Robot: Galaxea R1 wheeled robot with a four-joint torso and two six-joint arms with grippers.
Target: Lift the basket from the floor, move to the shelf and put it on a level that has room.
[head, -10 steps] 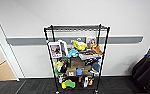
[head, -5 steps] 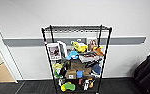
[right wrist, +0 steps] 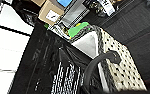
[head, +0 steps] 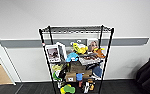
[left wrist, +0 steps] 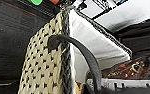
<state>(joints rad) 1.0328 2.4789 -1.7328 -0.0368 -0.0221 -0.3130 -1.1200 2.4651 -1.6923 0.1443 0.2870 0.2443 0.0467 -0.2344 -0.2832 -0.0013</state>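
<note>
Fronting shelf (head: 76, 60), basket (left wrist: 44, 67) wrist-side

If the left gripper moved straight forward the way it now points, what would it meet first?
Probably the curved dark handle of the cream-and-dark checkered wicker basket, directly ahead in the left wrist view; depth is unclear.

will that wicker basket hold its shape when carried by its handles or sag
The basket probably keeps its shape: the woven wall and braided rim look firm. The dark handle arches on its own, so it seems fairly stiff. Its white cloth lining would likely be floppy.
</note>
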